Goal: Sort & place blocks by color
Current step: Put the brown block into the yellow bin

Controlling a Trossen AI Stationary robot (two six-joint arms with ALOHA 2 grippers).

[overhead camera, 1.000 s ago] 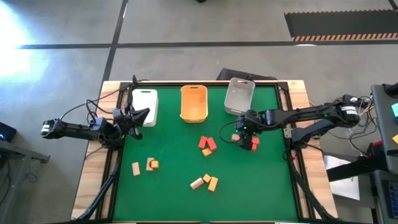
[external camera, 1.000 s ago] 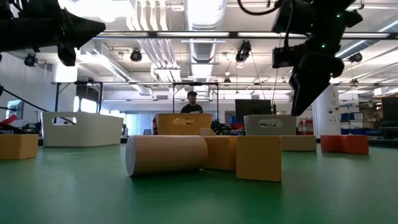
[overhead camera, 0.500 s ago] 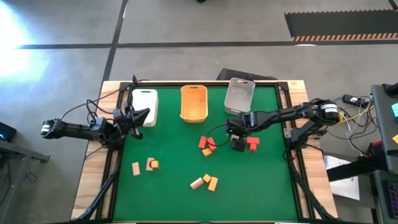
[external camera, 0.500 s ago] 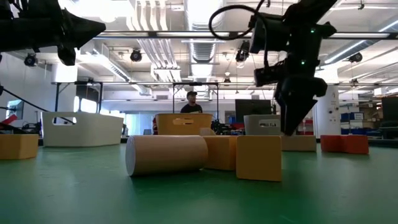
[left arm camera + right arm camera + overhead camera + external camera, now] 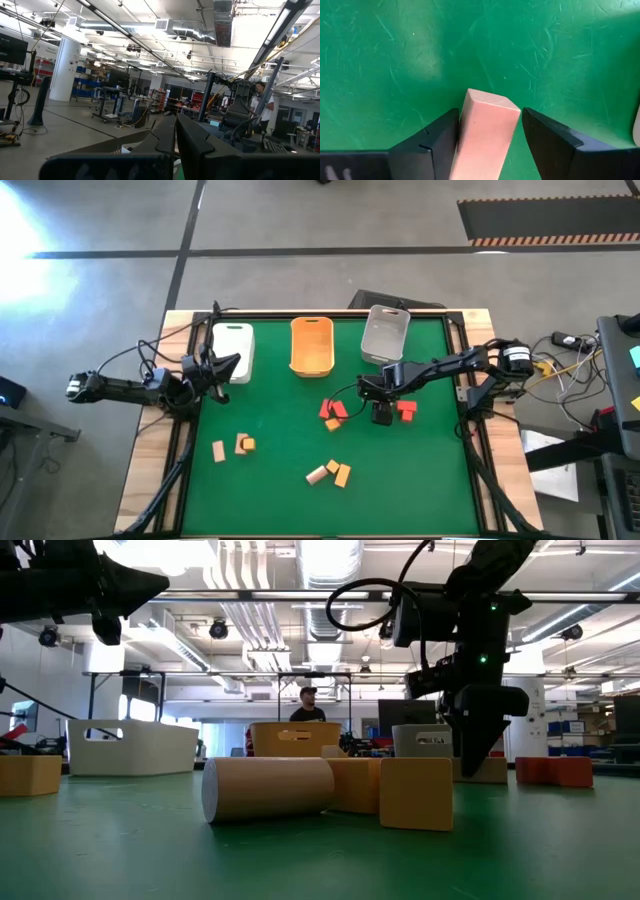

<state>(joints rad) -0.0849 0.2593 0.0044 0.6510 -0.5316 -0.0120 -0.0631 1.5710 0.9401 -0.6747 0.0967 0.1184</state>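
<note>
The right gripper [image 5: 487, 145] is pointing down at the green table [image 5: 270, 480] with a pale tan block [image 5: 485, 130] standing between its fingers [image 5: 432, 145]. One finger looks to be touching the block, the other shows a sliver of green beside it, so whether the jaws are actually clamping it is something I cannot tell. In the high view this gripper [image 5: 381, 414] is sitting just beside 2 red blocks [image 5: 405, 409] on one side, with more red blocks [image 5: 330, 412] a little farther off on its other side.

To do this step well, the block should be squeezed square across its flat faces and lifted straight up, since a tilted grip will likely let it twist out.

Beyond the gripper, 3 bins are lining the far edge: a grey bin [image 5: 385, 335] nearest it, an orange bin [image 5: 311, 345], then a white bin [image 5: 233, 348]. All 3 appear empty.

The left gripper [image 5: 218, 366] is waiting near the white bin, fingers closed together.
</note>
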